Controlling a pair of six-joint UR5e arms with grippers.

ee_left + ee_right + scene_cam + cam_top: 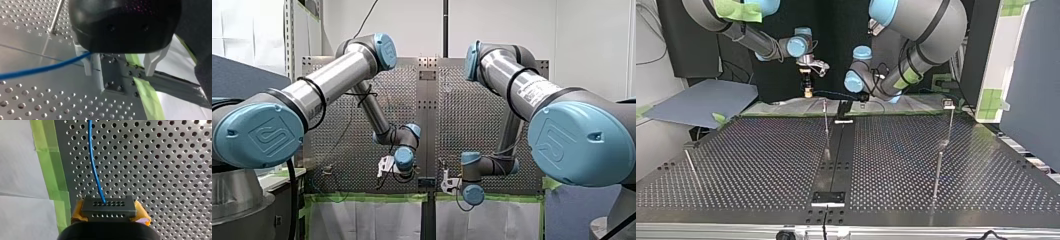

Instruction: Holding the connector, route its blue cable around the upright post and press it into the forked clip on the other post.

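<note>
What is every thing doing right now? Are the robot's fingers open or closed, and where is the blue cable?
Connector: gripped between yellow pads.
My right gripper: shut on the connector.
Blue cable: plugged into the connector, running ahead of it.
My left gripper: open, the cable passing by one finger.
Upright post: standing straight.
Forked clip: no cable seen in it.

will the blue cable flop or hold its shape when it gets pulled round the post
Probably semi-stiff: the blue cable leaves the connector in one smooth bend, no droop or kinks. Likely light, since it is thin. Its smooth-looking jacket may slide easily against a post.
</note>
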